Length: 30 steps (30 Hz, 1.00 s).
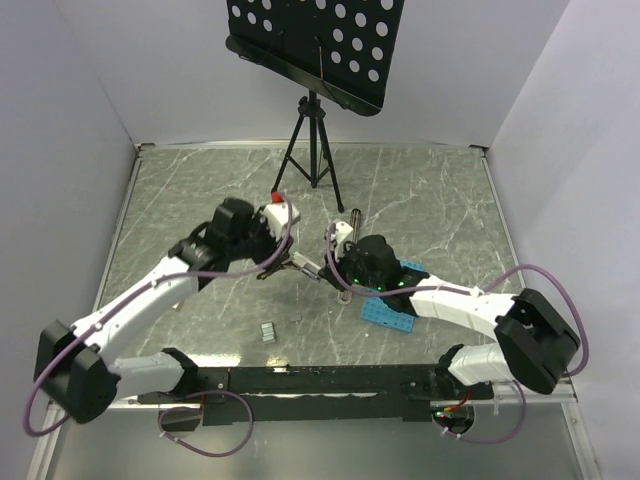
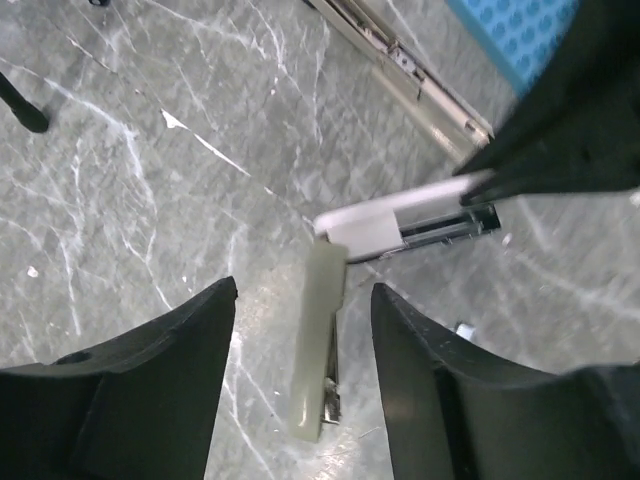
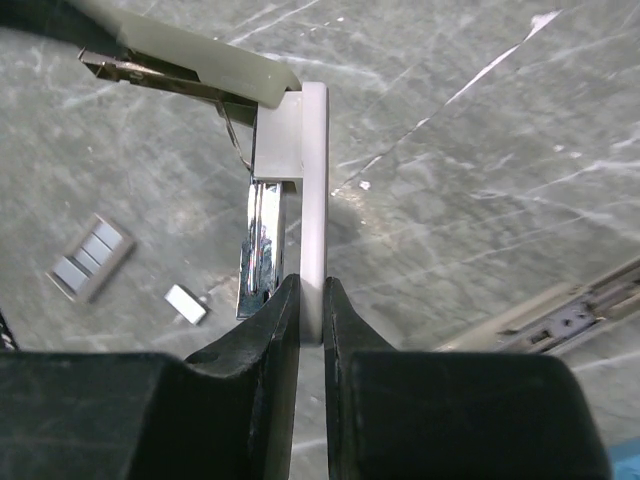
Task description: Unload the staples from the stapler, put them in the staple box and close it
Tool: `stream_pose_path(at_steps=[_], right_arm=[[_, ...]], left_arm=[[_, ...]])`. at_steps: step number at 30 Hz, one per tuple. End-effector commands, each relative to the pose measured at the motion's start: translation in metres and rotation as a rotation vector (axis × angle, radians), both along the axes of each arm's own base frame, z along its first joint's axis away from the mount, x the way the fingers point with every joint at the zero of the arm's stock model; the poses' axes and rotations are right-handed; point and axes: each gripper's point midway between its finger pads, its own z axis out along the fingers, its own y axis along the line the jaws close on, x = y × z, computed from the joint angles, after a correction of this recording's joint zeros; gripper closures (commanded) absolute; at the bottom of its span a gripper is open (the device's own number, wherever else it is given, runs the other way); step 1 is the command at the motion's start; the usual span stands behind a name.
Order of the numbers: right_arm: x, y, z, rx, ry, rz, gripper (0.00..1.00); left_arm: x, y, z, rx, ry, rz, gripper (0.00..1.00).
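Right gripper (image 3: 311,290) pinching stapler (image 3: 313,150) arm; left gripper (image 2: 305,295) jaws spread around other arm. Off-centre closing could twist stapler free.

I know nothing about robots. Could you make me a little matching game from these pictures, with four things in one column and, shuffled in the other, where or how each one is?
Things:
1. stapler
2. staples
3. blue plate
4. left gripper

States:
A. lying loose on the table
B. jaws open, one on each side of a stapler arm, not gripping it
C. partly hidden under the right arm
D. hinged open, one arm clamped in the right gripper

Pairs: 1-D, 2-A, 3-C, 4-B.
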Motion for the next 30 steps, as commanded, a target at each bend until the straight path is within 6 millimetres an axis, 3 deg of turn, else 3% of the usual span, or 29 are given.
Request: stream_pose_path(at_steps=[1, 3, 7, 15, 26, 30], right_arm=[[0.003, -0.004, 0.054, 0.087, -0.249, 0.074, 1.00], [0.004, -0.012, 0.075, 0.107, -0.352, 0.082, 1.00], [0.006, -0.025, 0.096, 0.087, -0.497, 0.111, 1.00], [-0.002, -0.032, 0.132, 0.069, -0.755, 0.183, 1.00], [-0.030, -0.032, 0.143, 0.104, -0.886, 0.298, 1.00], [-0.036, -0.032, 0.144, 0.114, -0.920, 0.323, 1.00]], left_arm=[[0.000, -0.008, 0.012, -0.013, 0.191, 0.054, 0.39], [-0.007, -0.011, 0.012, -0.009, 0.248, 0.040, 0.38], [-0.008, -0.021, 0.032, -0.064, 0.255, 0.008, 0.37], [-0.020, -0.029, 0.063, -0.188, 0.203, -0.064, 0.27], [-0.025, -0.032, 0.072, -0.237, 0.250, -0.117, 0.26], [-0.038, -0.039, 0.086, -0.330, 0.289, -0.175, 0.25]])
